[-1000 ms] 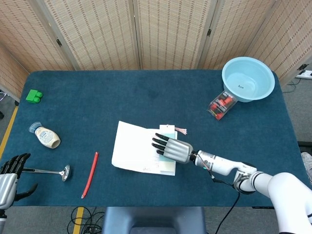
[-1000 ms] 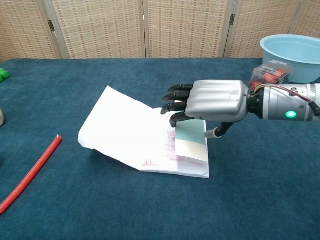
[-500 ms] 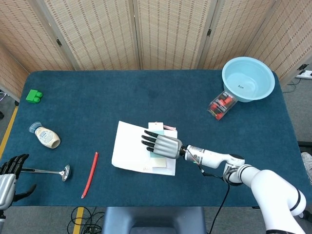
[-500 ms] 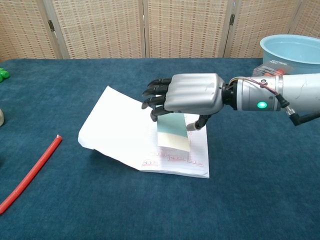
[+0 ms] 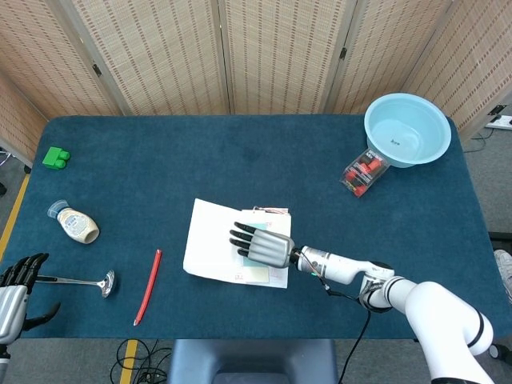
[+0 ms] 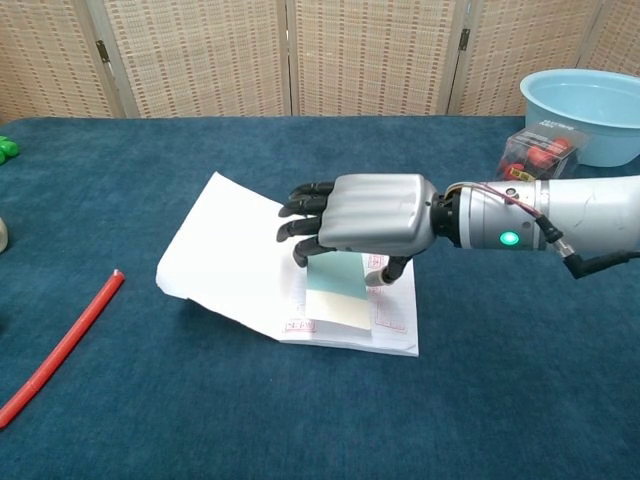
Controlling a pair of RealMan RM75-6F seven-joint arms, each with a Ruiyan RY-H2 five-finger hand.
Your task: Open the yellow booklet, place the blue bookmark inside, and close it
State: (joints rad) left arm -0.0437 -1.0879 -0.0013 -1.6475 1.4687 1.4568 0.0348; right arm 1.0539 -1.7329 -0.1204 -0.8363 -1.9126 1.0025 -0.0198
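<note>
Over the open booklet [image 6: 250,260], right robot hand [image 6: 365,215] pinches the bookmark [image 6: 338,295], lying nearly flat over the page.

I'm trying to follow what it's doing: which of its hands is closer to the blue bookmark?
The right. The right hand is directly over the blue bookmark on the open booklet, fingers apparently touching it. The left hand is far away at the table's near left corner, beside a metal spoon.
</note>
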